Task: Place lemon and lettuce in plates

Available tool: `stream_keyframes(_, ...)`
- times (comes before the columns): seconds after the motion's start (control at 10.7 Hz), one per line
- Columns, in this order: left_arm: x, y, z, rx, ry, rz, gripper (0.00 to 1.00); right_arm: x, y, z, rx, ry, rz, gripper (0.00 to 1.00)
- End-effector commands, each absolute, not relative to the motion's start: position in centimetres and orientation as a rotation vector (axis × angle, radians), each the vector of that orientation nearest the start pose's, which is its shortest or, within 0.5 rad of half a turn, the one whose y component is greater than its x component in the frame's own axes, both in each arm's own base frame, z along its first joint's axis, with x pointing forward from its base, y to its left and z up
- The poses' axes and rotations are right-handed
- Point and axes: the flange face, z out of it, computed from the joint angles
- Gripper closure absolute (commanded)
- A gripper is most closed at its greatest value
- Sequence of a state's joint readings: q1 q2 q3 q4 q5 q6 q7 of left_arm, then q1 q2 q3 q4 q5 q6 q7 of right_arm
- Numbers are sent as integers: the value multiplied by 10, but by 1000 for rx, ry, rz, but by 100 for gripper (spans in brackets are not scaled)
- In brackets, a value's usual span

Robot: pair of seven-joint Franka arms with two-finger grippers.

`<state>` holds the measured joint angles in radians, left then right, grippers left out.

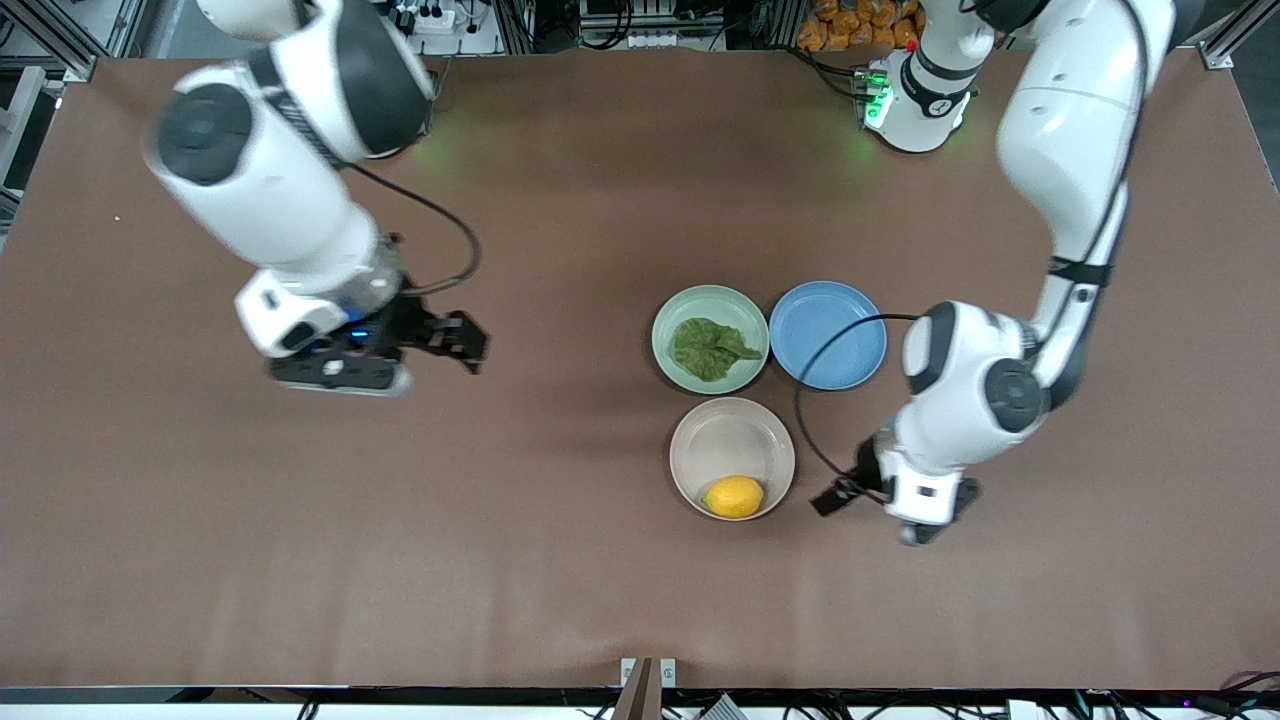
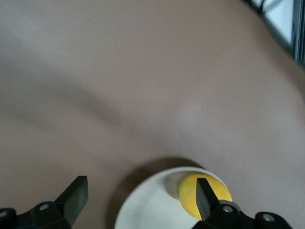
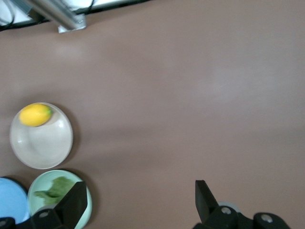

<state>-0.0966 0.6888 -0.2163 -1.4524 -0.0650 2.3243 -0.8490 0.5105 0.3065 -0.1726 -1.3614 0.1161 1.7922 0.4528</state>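
Front view: lemon (image 1: 733,496) in beige plate (image 1: 700,440), lettuce (image 1: 711,347) in mint plate (image 1: 668,320). Left end effector (image 1: 850,490) wide, empty, beside beige plate; right end effector (image 1: 455,340) wide over bare bench (image 1: 560,560). Placing apparently finished; next, retreat only.

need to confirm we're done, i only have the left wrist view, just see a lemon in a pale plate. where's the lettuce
Observer: The lettuce lies in the mint green plate, which sits farther from the front camera than the beige plate holding the lemon.
Operator: is anything in a third plate
Observer: No, the blue plate beside the mint one holds nothing.
Operator: where's the right gripper
Observer: The right gripper is open and holds nothing, over bare table toward the right arm's end.
Operator: and where's my left gripper
Observer: The left gripper is open, low beside the beige plate, toward the left arm's end.
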Motion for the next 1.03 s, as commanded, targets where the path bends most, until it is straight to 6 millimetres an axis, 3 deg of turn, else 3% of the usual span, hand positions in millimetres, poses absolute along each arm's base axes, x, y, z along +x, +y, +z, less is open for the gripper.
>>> stream_keyframes(0.0, 701, -151, 341, -3135, -1126, -172, 0, 611, 154, 604, -3049, 77, -148, 0)
stream_keyframes(0.28, 663, -113, 343, -3089, -1140, -152, 0, 604, 58, 617, -3085, -40, -54, 0)
stream_keyframes(0.47, 631, -110, 338, -3079, -1126, -169, 0, 598, 22, 624, -3081, -86, -37, 0)
stream_keyframes(0.75, 563, -103, 309, -3100, -1145, -361, 0, 584, -13, 640, -3083, -26, -55, 0)
stream_keyframes(0.94, 527, -106, 304, -3105, -1107, -396, 0, 566, -14, 650, -3111, -41, -75, 0)
